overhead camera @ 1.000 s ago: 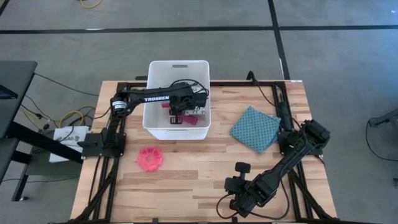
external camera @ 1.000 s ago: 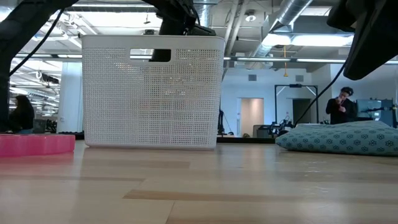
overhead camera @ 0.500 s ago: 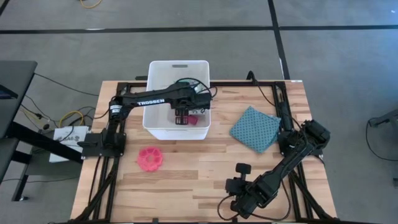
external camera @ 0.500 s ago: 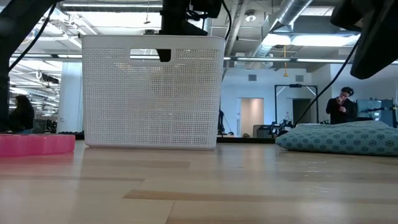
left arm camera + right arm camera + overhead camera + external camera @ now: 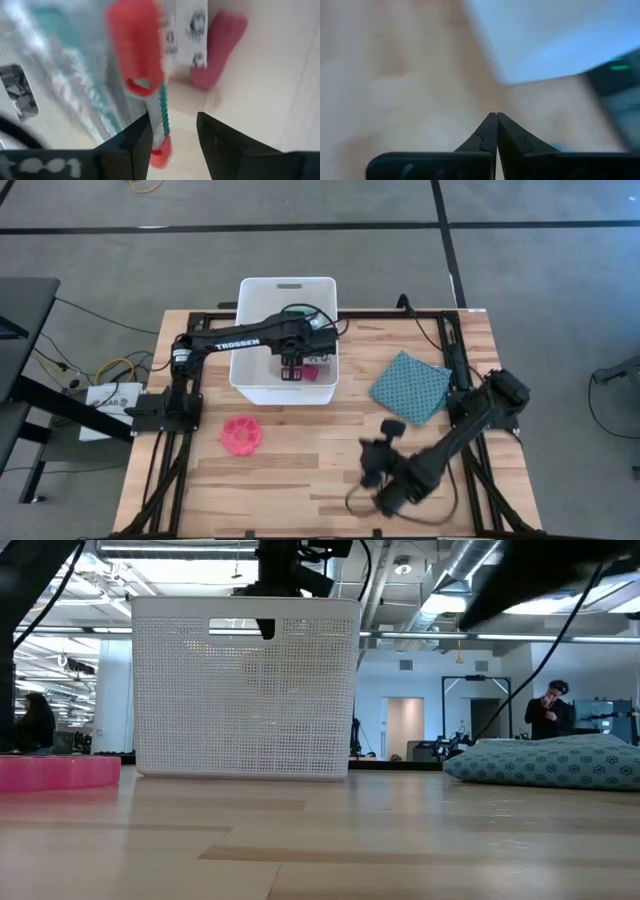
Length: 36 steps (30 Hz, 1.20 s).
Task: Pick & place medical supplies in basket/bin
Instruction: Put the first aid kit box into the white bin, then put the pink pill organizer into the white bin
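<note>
As our left gripper (image 5: 172, 132) hangs, jaws apart, over one perforated white tub (image 5: 262, 386), our right gripper (image 5: 496, 120), jaws together, nears one teal dotted cloth.

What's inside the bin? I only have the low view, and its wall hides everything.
Observer: A magenta piece lies by the right wall of the bin.
Operator: Anything else?
Observer: A white patterned pouch and a teal packet lie in there too.
Operator: And the left gripper?
Observer: The left gripper is open above them, and it looks empty.
</note>
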Tool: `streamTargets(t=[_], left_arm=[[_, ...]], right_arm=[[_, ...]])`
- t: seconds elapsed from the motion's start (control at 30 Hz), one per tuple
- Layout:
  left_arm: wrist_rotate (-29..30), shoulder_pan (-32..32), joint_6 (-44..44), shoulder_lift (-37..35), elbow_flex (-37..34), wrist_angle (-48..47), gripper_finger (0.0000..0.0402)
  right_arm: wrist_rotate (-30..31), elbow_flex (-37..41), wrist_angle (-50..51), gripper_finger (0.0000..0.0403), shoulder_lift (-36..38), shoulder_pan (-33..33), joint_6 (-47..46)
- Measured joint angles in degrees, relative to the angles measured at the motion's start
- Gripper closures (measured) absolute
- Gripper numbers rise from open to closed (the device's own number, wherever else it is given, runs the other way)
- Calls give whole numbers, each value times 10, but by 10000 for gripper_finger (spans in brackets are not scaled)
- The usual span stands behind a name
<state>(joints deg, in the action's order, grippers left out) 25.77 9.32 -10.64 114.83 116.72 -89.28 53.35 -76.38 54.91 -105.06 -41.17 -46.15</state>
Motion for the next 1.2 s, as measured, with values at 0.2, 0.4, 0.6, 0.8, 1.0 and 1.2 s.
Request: streamTargets(t=[0.2,0.4,0.6,0.8,1.0,1.2], left_arm=[[62,-19,-26,-7,-5,-8,272],[132,-38,-72,-6,-5,-7,285],[165,-50,-53,-11,-7,-7,287],[238,-80,-47,-43,-7,-7,287],[240,-130,15,-123,-7,-7,288],[67,-193,232,-225,-9,-7,288]], right_arm=[[98,0,30,403,100,78,57],[-8,0,-86,403,261,181,255],[-205,19,-221,403,344,290,344],[-251,66,-235,403,344,335,362],[-325,77,-216,403,331,334,371],[-333,78,-212,403,334,294,378]])
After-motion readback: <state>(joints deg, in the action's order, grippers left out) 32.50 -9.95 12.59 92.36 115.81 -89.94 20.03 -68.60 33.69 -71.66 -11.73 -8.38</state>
